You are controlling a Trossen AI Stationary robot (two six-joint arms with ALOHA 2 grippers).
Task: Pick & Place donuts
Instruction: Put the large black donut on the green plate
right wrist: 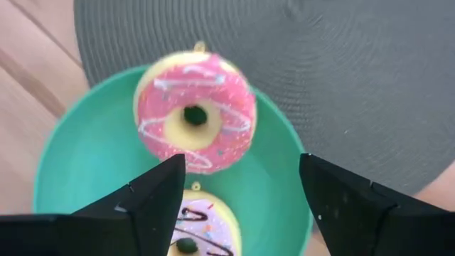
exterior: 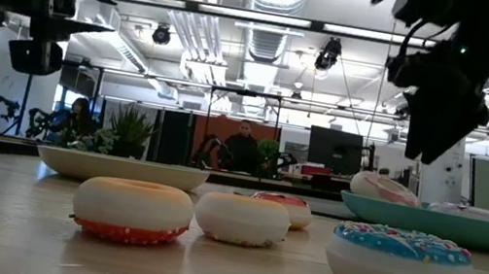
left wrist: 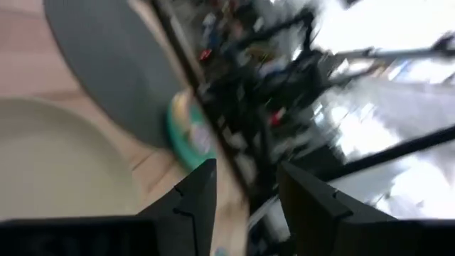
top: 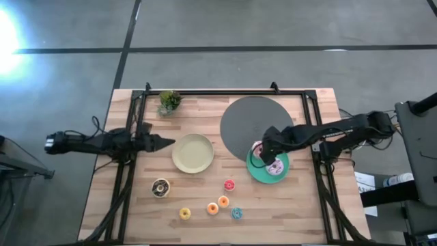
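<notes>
Two large donuts lie on the teal plate point(top: 254, 172): the pink donut point(right wrist: 195, 114) and the lilac sprinkled donut point(right wrist: 199, 227). My right gripper point(right wrist: 242, 192) hangs open above them, touching nothing; it also shows as my right gripper point(top: 263, 157) over the plate. The chocolate donut point(top: 161, 188) and the red point(top: 229, 185), orange point(top: 213, 208), yellow point(top: 185, 213) and blue point(top: 237, 213) mini donuts rest on the table's near half. My left gripper point(top: 169, 143) moves part open, raised beside the cream plate point(top: 192, 152).
A round dark grey mat point(top: 256, 123) lies behind the teal plate, which overlaps its near edge. A small potted plant point(top: 169, 101) stands near the far left corner. Black frame rails point(top: 130, 137) run along the table's sides. People show in the room beyond the table point(exterior: 243, 147).
</notes>
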